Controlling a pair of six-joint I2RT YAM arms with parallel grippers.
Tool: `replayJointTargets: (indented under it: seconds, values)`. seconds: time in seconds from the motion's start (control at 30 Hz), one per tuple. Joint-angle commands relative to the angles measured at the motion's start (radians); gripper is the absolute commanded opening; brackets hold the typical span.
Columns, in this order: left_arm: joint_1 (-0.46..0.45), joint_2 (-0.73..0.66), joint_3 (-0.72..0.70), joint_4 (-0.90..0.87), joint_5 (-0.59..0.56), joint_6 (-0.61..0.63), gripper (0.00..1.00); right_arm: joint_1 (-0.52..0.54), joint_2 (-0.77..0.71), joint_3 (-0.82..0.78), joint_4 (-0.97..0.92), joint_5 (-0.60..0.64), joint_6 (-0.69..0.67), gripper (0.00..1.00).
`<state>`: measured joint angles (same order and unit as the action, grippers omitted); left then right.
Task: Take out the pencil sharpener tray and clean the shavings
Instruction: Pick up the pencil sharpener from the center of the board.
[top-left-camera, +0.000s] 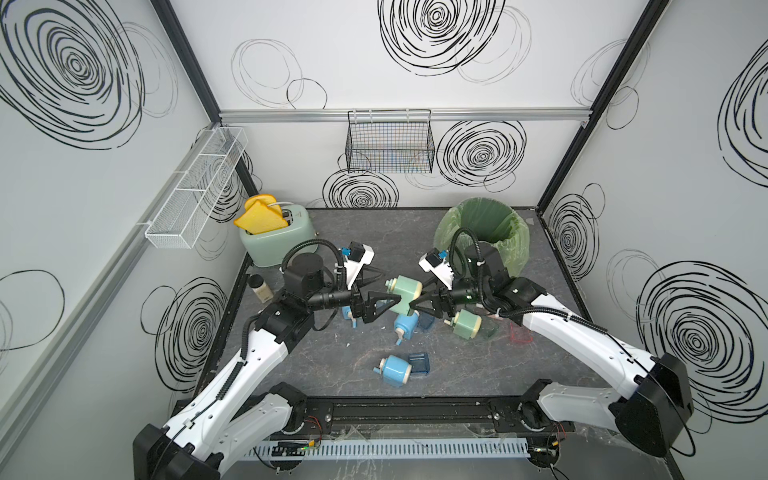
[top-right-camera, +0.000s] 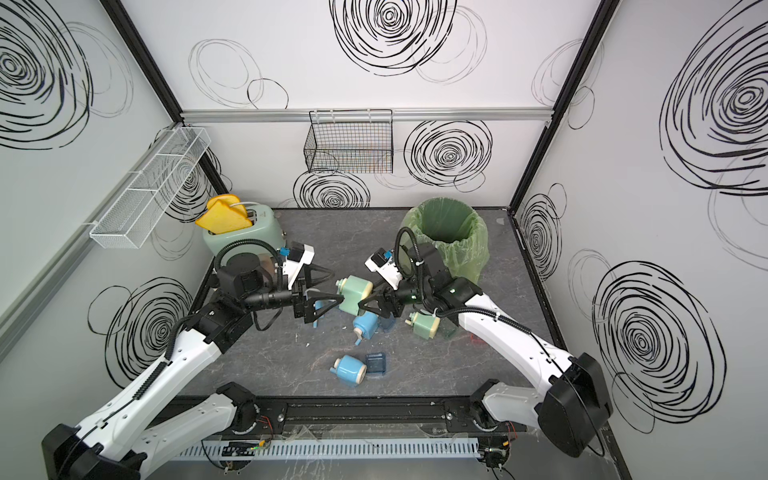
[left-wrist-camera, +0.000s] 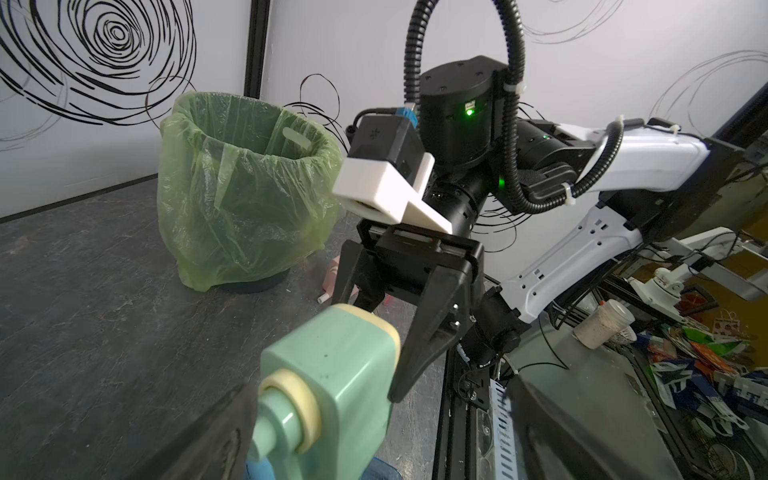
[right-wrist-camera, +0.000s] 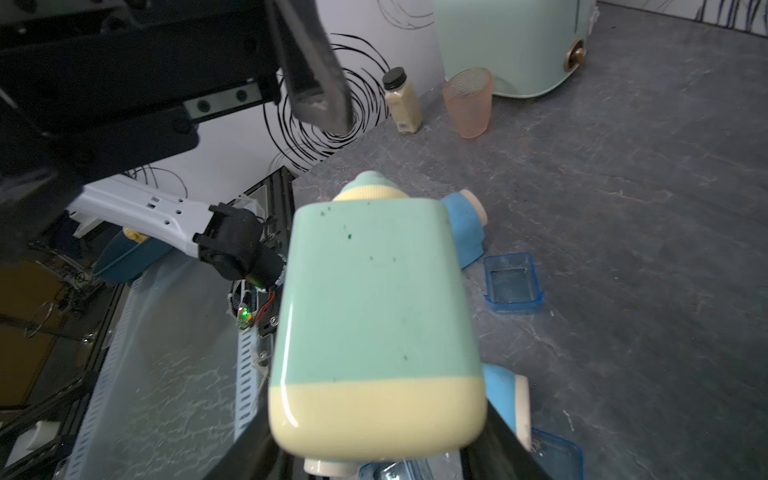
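Note:
A mint-green pencil sharpener (top-left-camera: 405, 293) (top-right-camera: 355, 293) with a cream end hangs above the table's middle. My right gripper (top-left-camera: 419, 305) (right-wrist-camera: 374, 457) is shut on that cream end (right-wrist-camera: 374, 415). My left gripper (top-left-camera: 386, 287) (left-wrist-camera: 380, 388) is open wide, and the sharpener's knob end (left-wrist-camera: 274, 419) lies between its fingers without being clamped. I cannot tell whether a tray sits in the held sharpener. Loose clear trays lie on the table: a blue tray (top-left-camera: 417, 363) (right-wrist-camera: 513, 282), a green tray (top-left-camera: 490, 330) and a red tray (top-left-camera: 521, 334). The green-lined bin (top-left-camera: 486, 232) (left-wrist-camera: 245, 199) stands behind my right arm.
Several other sharpeners lie on the table, among them a blue sharpener (top-left-camera: 395, 370) and a green sharpener (top-left-camera: 465, 324). A mint toaster (top-left-camera: 276, 237), a small bottle (top-left-camera: 259, 286) and a pink cup (right-wrist-camera: 467, 102) stand at the back left. Wire baskets hang on the walls.

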<state>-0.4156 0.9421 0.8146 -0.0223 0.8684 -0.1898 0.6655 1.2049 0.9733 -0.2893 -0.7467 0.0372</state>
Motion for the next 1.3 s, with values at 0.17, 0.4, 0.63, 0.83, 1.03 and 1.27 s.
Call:
replayJointTargets:
  seconds: [0.17, 0.4, 0.63, 0.83, 1.03, 1.27]
  values:
    - [-0.009, -0.004, 0.006, 0.051, 0.151, 0.030, 0.97, 0.008, -0.103, 0.024, -0.069, -0.094, -0.018, 0.30]
    - [-0.041, 0.013, 0.000, 0.076, 0.222, 0.018, 0.97, 0.017, -0.104, 0.069, -0.083, -0.139, -0.033, 0.30]
    - [-0.056, 0.036, 0.003, 0.062, 0.224, 0.028, 0.94, 0.034, -0.109, 0.097, -0.075, -0.154, -0.023, 0.30]
    - [-0.057, 0.037, 0.004, 0.072, 0.235, 0.023, 0.73, 0.050, -0.106, 0.104, -0.063, -0.142, -0.018, 0.30]
    - [-0.060, 0.055, -0.003, 0.070, 0.247, 0.019, 0.73, 0.065, -0.122, 0.109, -0.034, -0.124, -0.001, 0.30]
    - [-0.062, 0.058, -0.002, 0.043, 0.204, 0.024, 0.96, 0.083, -0.142, 0.108, -0.031, -0.083, -0.008, 0.30]
